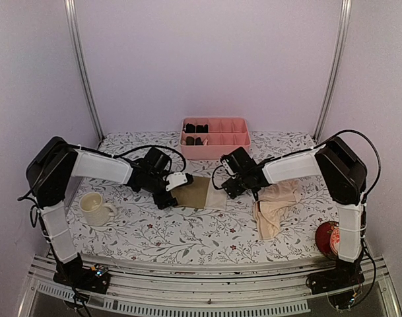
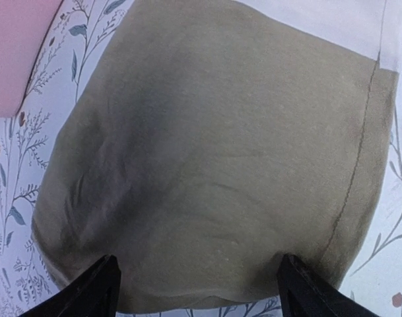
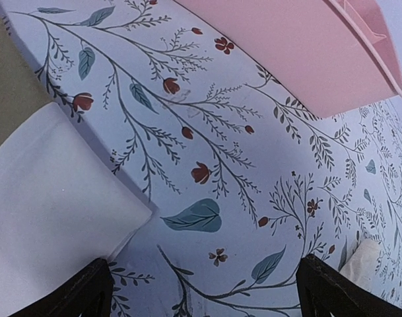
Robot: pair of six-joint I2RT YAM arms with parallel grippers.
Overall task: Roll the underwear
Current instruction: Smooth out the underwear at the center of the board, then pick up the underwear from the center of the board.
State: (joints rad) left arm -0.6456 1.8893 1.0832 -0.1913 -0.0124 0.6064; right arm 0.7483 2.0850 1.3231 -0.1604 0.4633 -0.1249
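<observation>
Olive-brown underwear (image 1: 199,193) lies flat at the worktop (image 1: 187,231) centre, peach underwear (image 1: 274,201) crumpled near the right edge, left tool (image 2: 197,294) and right tool (image 3: 204,290) both gaping empty: neither roll looks started.

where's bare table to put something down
Free: the front strip between the mug and the peach underwear, and the back corners either side of the tray. Crowded mid-table, where left gripper and right gripper flank the olive underwear.

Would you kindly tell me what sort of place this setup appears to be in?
Probably a robot test booth dressed as a home tabletop: bare pale walls framed by metal posts, a floral tablecloth, and household items such as a mug and a pink tray.
</observation>
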